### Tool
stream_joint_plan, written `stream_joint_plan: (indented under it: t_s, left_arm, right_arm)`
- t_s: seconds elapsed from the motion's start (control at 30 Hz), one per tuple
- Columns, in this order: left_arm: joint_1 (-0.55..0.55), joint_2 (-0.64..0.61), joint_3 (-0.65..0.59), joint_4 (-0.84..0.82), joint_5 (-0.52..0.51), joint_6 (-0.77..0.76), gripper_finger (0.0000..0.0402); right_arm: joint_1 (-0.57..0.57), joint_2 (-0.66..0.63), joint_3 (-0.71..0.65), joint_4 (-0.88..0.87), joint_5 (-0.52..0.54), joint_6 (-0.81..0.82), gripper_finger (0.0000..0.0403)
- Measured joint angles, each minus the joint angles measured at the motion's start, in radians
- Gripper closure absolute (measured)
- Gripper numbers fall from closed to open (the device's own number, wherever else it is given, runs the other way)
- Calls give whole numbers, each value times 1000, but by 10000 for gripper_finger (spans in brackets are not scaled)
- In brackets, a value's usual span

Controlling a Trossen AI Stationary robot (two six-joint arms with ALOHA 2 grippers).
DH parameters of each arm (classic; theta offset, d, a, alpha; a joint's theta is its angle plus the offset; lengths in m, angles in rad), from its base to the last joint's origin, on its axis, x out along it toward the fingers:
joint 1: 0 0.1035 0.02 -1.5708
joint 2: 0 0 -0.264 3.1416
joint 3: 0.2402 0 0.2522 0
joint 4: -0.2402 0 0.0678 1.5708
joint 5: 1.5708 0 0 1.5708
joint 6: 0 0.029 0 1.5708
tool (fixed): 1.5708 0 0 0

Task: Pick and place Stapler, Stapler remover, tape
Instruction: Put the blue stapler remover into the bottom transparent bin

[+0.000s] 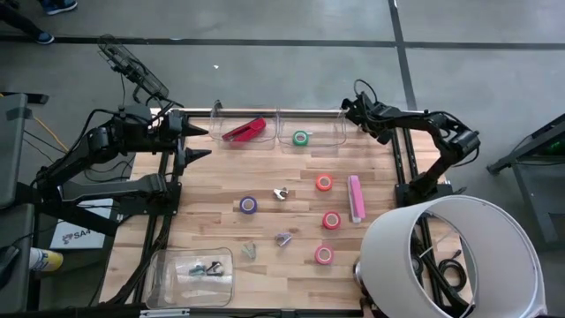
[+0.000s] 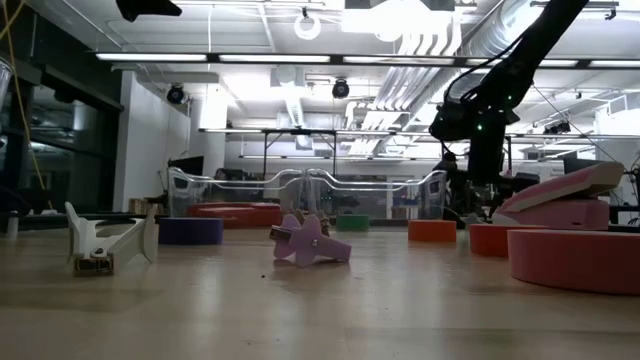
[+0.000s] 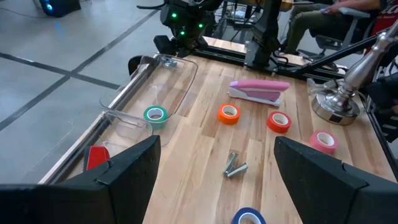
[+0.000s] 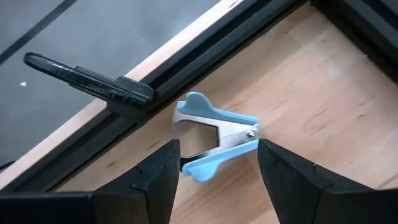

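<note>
- The right hand hangs just off the right-hand end of the clear tray that holds the green tape. It is part-open astride a blue staple remover, which lies flat on the table against the dark edge rail.
- The remover almost fills the gap between the fingers. If they close off-centre, they could push one curved wing and skate the remover along the wood instead of pinching it.
- The rail is very near. A sideways nudge may wedge the remover against it or tip it over the table edge, out of reach.
- The remover is springy. A squeeze across its wings could fold it, so that it pops free on the lift.
- The tray wall stands between the remover and the tray floor. A low carry could clip that wall, shifting the tray and the green tape inside.
- The left hand waits wide open and empty, well to the left of that tray and beyond the red stapler. If both arms move toward the tray together, they could crowd each other.
- The pink stapler, the other tape rolls and more removers lie loose on the near side of the tray. The right arm swinging back low could scatter them.
</note>
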State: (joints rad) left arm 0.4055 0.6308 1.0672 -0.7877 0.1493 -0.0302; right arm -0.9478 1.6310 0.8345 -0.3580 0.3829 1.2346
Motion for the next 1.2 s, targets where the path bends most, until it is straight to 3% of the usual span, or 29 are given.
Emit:
stream_joint_plan:
  t_s: [0.57,1.2]
  left_arm:
    - [0,0,0,0,0,-1,92]
    - [0,0,0,-3,0,-2,92]
  right_arm:
    - [31,32,2,13,-9,23,206]
    - [32,32,2,-4,-38,-21,329]
